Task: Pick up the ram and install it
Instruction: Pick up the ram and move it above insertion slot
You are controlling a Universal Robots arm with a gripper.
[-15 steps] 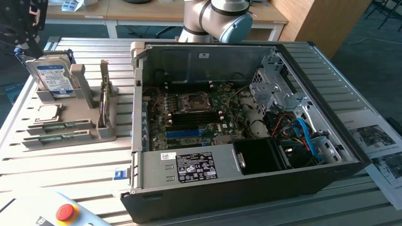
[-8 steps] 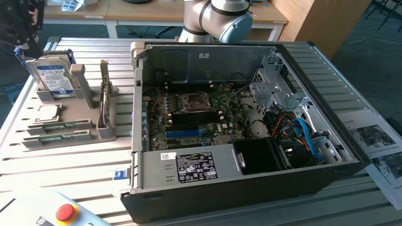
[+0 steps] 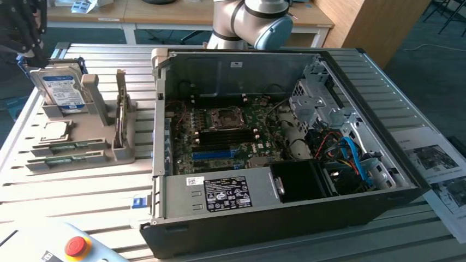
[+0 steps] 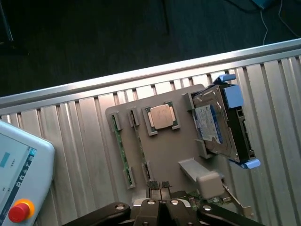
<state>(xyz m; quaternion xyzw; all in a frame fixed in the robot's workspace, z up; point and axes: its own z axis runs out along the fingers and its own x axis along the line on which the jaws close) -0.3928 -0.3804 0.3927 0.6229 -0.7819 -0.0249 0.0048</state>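
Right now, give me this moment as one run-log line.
fingers: shut, holding nothing, over holder | ram: lying in holder | computer case: open

Cool, even daylight reaches you in exterior view: ribbed table pale and bright, soft shadows beside parts holder, computer case dim inside, lower corner near black. In wrist view, floor falls almost black, table rail carries bright sheen, processor chip glints warm, gripper underlit. No harsh glare in these 2 views.
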